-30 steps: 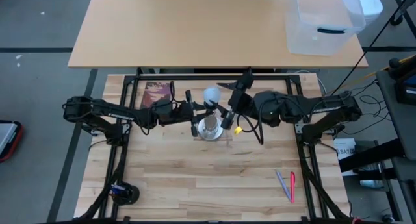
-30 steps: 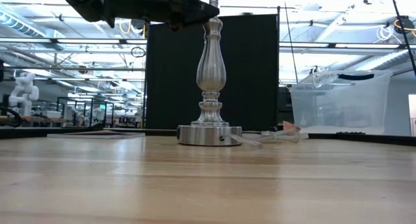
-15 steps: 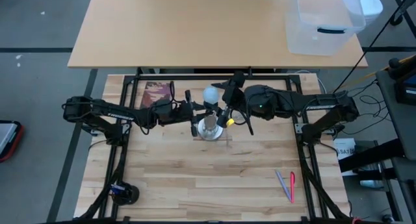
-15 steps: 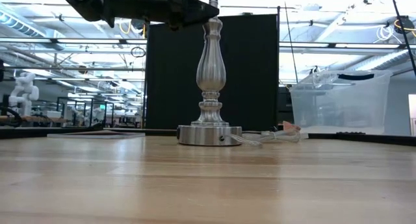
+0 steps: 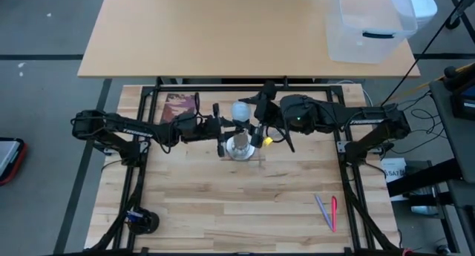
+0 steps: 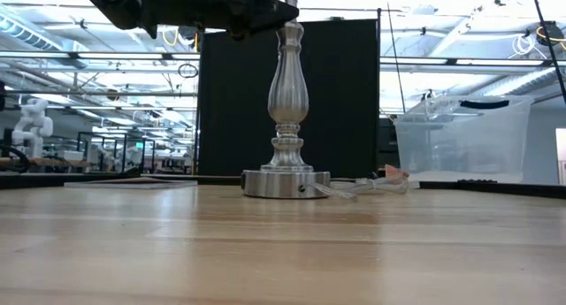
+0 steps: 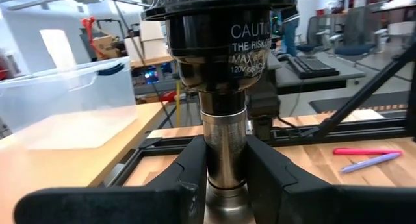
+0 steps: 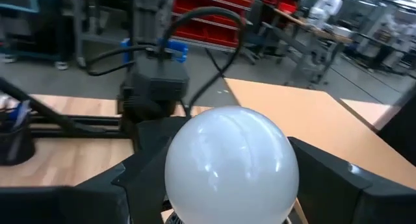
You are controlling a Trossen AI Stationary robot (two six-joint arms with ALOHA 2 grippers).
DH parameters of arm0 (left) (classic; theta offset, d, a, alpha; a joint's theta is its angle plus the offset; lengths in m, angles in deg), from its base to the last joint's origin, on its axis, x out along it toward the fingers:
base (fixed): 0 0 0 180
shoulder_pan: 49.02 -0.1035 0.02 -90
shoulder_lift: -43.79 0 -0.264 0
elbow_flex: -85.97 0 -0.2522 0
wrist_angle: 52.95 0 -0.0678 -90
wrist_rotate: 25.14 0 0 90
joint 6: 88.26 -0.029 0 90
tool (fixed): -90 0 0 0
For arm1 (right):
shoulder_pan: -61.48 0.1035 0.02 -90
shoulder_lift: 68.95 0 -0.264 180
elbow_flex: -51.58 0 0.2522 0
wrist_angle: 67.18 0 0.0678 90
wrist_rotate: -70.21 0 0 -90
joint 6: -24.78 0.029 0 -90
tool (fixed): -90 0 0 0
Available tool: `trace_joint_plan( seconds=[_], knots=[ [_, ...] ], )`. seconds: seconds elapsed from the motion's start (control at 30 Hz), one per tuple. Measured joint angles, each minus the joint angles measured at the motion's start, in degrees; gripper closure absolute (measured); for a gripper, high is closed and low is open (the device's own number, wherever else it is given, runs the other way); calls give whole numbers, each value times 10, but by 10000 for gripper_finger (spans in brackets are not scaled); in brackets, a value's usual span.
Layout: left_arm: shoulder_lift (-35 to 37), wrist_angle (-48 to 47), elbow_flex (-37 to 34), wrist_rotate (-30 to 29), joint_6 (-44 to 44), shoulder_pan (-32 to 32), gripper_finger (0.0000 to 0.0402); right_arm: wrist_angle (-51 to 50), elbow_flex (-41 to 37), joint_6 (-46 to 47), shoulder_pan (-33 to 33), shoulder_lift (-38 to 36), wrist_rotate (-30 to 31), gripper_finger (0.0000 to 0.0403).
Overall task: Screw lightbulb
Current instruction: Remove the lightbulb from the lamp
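We clamp the lamp stand (image 7: 224,152) with our left gripper (image 7: 224,178); right gripper (image 8: 227,185) clasps the lightbulb (image 8: 231,162), which next needs twisting into the socket (image 7: 221,49).

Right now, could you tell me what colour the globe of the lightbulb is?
Frosted white; the lightbulb shows best in the right wrist view, between the right gripper's fingers.

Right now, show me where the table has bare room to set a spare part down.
Bare wood runs between the lamp stand and the pens. It is crowded at the stand: left gripper clamps its neck, right gripper holds the lightbulb above.
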State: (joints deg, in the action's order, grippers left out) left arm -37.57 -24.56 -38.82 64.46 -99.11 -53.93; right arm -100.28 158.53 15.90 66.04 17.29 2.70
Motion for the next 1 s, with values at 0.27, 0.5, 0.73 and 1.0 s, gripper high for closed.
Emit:
trace_joint_plan(
  seconds=[0.27, 0.5, 0.73, 1.0],
  knots=[
    [0, 0, 0, 59, 4, 0, 327, -5, 1, -49, -4, -3, -68, 129],
    [0, 1, 0, 113, 20, -8, 328, -25, 2, -95, -22, -6, -170, 126],
    [-1, 6, -1, 150, 45, -16, 328, -30, 2, -132, -47, -6, -246, 124],
    [-1, 4, -1, 149, 57, -17, 328, 6, -1, -112, -52, -4, -227, 97]
  ],
)
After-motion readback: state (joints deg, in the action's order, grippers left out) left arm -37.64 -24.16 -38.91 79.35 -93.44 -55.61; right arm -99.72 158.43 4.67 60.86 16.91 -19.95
